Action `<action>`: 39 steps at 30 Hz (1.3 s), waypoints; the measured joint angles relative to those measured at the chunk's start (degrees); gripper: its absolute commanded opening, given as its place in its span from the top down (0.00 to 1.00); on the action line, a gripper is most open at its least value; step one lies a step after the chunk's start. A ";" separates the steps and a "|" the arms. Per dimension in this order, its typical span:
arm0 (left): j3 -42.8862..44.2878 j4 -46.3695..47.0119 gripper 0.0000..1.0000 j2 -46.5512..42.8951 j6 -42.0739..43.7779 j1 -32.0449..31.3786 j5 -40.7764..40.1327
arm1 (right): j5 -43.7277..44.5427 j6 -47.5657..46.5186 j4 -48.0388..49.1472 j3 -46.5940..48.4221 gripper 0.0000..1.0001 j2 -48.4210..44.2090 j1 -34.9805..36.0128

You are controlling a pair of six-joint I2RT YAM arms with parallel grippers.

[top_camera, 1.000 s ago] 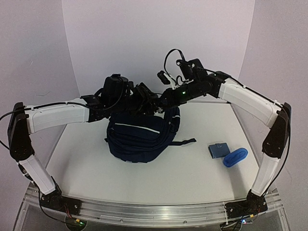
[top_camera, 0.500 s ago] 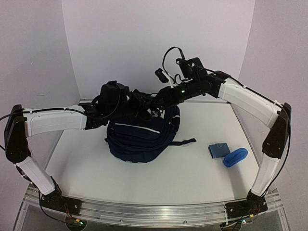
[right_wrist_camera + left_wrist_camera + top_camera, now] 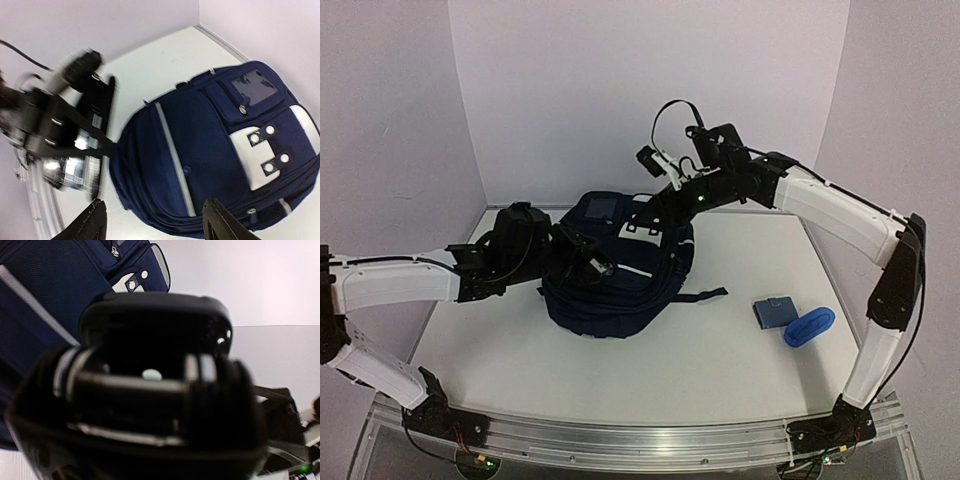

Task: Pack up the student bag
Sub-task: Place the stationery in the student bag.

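The bag (image 3: 620, 285) lies face up mid-table (image 3: 720, 360), its white buckle patch turned to the right wrist camera. The right tool (image 3: 638, 218) hangs over the bag's far end with its fingers (image 3: 95, 220) spread and nothing between them. The left tool (image 3: 582, 258) sits at the bag's near-left side. Its own camera is filled by a dark blur, so I cannot tell how its jaws stand. The pouch (image 3: 775, 310) and a blue oval item (image 3: 810, 326) wait near each other on the table, well apart from the bag.

The step in hand looks like readying the bag, since no open mouth shows and nothing seems packed yet. The next move likely calls for finding a zipper pull, with one tool steadying the fabric while the other draws it open.

A second ago the left arm reached across the bag's far side beside the right one. It has since swung back to the left and lower, uncovering the bag's top pocket (image 3: 601, 208). The right arm has barely shifted, and the pouch and oval item lie as before.
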 measured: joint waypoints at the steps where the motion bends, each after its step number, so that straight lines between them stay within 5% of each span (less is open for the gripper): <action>1: -0.97 -0.69 0.84 -1.67 -0.41 -0.26 -0.45 | 0.96 -1.91 -0.07 -0.53 0.36 0.39 0.20; 10: -5.69 -9.91 0.85 -14.44 -3.40 -1.61 -4.22 | 12.24 -15.19 0.20 -1.72 0.33 8.86 8.52; 27: -6.53 -17.77 0.86 -19.05 -5.32 -1.72 -8.03 | 27.87 -20.45 6.24 3.15 0.36 21.13 12.44; 34: -6.53 -18.37 0.86 -19.38 -5.59 -1.77 -8.43 | 30.85 -23.11 7.35 3.69 0.22 22.32 13.11; 39: -6.53 -18.37 0.86 -19.51 -5.65 -1.77 -9.09 | 31.44 -24.87 8.41 2.29 0.31 22.26 13.88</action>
